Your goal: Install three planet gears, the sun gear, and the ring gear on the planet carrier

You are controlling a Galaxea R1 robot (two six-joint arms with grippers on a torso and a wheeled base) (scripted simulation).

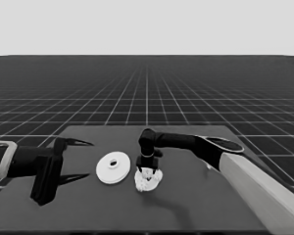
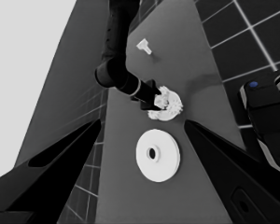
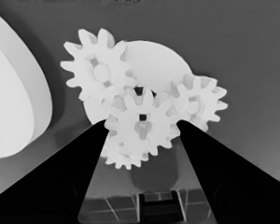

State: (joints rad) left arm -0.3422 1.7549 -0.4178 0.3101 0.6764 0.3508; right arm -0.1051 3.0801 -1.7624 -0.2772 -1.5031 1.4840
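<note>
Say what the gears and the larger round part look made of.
Gears: matte white, crisp moulded teeth, no glint, so plastic-looking, though a render leaves it open. Larger round part: same flat white, smooth rim. The right end effector is at the gears.

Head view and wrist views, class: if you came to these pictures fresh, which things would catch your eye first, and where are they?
First, the right end effector at the middle of the table, pointing down into a cluster of small white gears on the smaller round part; the middle gear sits between its fingers. Next, the larger round part, lying just left of that cluster. The left end effector waits open over the table's left end.
</note>
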